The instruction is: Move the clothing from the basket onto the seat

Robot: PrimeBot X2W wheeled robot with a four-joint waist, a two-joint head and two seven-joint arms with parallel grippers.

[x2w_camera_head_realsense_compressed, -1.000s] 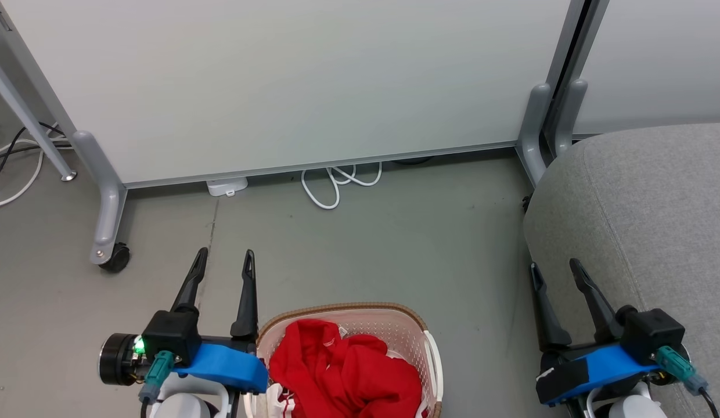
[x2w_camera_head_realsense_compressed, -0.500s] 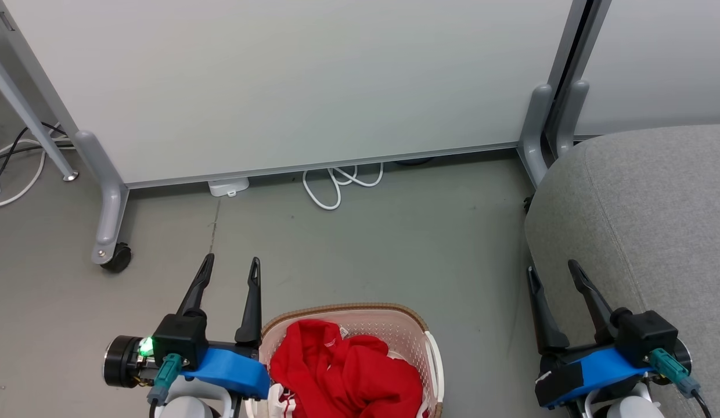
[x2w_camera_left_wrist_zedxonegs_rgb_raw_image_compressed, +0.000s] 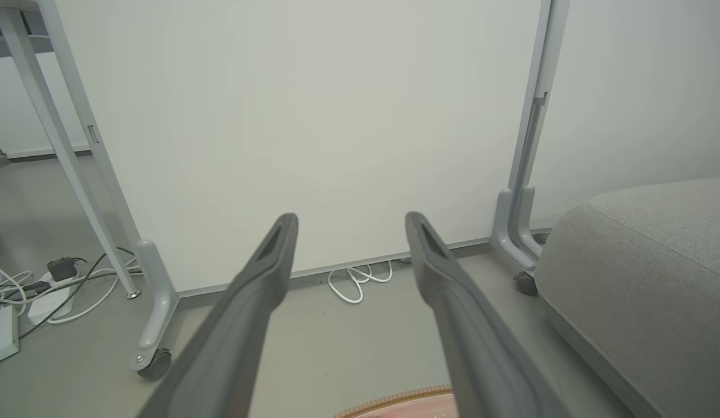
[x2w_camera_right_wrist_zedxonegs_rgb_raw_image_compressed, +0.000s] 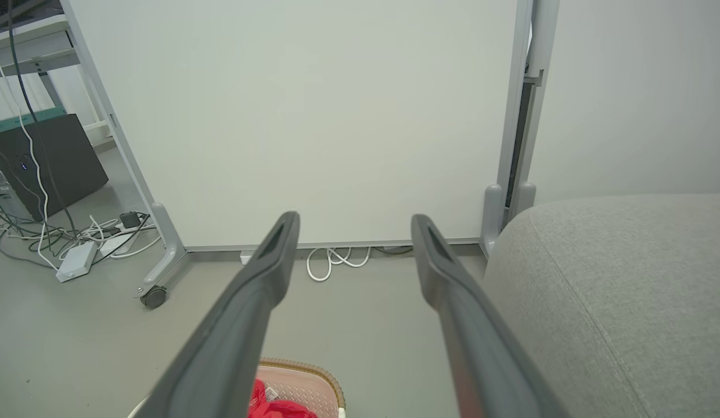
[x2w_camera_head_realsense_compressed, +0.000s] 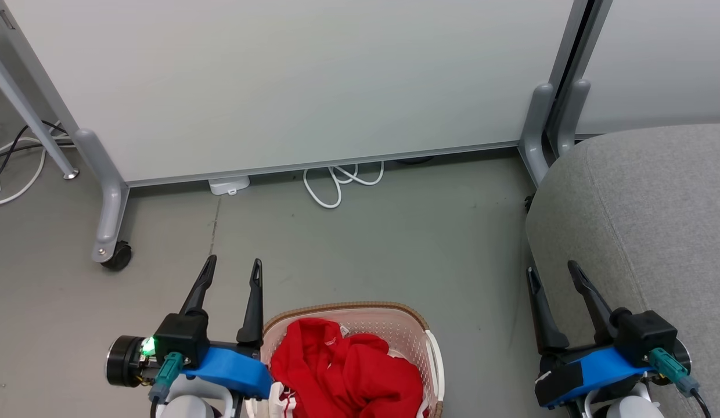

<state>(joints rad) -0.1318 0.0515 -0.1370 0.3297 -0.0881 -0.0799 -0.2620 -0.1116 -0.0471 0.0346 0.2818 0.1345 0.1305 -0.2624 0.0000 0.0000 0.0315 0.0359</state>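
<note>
Red clothing (x2w_camera_head_realsense_compressed: 348,371) with some white trim lies heaped in the cream basket (x2w_camera_head_realsense_compressed: 395,325) at the bottom middle of the head view. A brown woven rim edges the basket (x2w_camera_right_wrist_zedxonegs_rgb_raw_image_compressed: 305,371), and a corner of the clothing (x2w_camera_right_wrist_zedxonegs_rgb_raw_image_compressed: 267,403) peeks into the right wrist view. The grey seat (x2w_camera_head_realsense_compressed: 644,226) fills the right side. My left gripper (x2w_camera_head_realsense_compressed: 233,266) stands open just left of the basket, empty. My right gripper (x2w_camera_head_realsense_compressed: 551,270) is open too, empty, at the seat's near-left edge. Each wrist view shows spread fingers (x2w_camera_left_wrist_zedxonegs_rgb_raw_image_compressed: 267,273) (x2w_camera_right_wrist_zedxonegs_rgb_raw_image_compressed: 447,278).
A white partition panel (x2w_camera_head_realsense_compressed: 290,81) on grey castor feet (x2w_camera_head_realsense_compressed: 113,255) stands across the back. White cable loops (x2w_camera_head_realsense_compressed: 337,183) lie under it, and more cables and a power strip (x2w_camera_left_wrist_zedxonegs_rgb_raw_image_compressed: 6,331) sit at the far left. Grey floor (x2w_camera_head_realsense_compressed: 395,244) stretches between basket and panel.
My left gripper has drawn slightly back and to the right, closer to the basket. The right gripper has shifted very little. Both stay open.
</note>
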